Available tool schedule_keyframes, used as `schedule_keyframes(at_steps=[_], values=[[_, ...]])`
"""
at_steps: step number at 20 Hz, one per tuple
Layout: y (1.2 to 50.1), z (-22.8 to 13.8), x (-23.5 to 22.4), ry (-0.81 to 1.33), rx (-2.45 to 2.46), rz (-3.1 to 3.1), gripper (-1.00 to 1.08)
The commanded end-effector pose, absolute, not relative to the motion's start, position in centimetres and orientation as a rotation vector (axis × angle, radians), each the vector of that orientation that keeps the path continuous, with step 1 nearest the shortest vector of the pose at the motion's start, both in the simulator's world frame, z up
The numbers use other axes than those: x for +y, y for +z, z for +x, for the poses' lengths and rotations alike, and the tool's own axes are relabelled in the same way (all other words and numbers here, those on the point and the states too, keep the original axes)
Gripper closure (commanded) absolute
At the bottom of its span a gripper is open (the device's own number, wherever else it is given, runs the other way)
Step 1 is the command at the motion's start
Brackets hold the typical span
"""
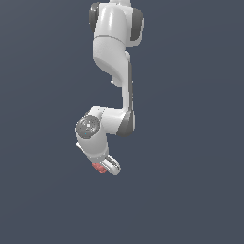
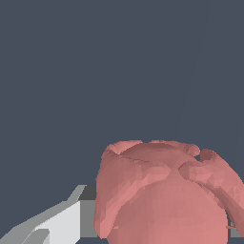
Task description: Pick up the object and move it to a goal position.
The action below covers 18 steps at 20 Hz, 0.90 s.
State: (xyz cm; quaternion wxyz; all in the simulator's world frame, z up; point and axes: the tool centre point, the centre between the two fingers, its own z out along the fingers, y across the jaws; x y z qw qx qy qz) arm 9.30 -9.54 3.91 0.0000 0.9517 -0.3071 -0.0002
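- From the exterior view I see the white arm (image 1: 116,71) reaching down from the top of the frame, its upper end cut off by the frame edge.
- The pincer (image 1: 106,166) sits at the arm's lower end, angled toward the exterior view's right; only one finger (image 1: 113,165) is clearly separable there, the other being lost against the wrist body.
- The red-pink ball (image 1: 99,167) shows as a small patch at the pincer tip, partly covered by the finger, so I cannot trace its full outline from this view.
- In the wrist view the ball (image 2: 164,195) fills the lower right portion, lumpy and ridged, and is cut off by the frame edges.
- One grey-white finger (image 2: 62,221) lies just beside the ball, touching its side; the opposite finger is hidden behind the ball apart from a sliver at the frame edge.
- I judge the pincer to be closed on the ball, holding it.
- The background is uniform dark blue-grey in both views; I cannot make out any tabletop edge, nor whether the ball is resting on or clear of a surface.
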Motion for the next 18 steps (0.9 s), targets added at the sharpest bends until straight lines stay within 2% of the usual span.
schedule_keyframes(at_steps=[1, 10, 18], values=[[4.0, 9.3, -9.6, 0.0, -0.965, 2.99, 1.08], [6.2, 8.5, -10.4, -0.001, -0.965, 2.99, 1.08], [11.7, 6.4, -12.4, -0.001, -0.965, 2.991, 1.08]])
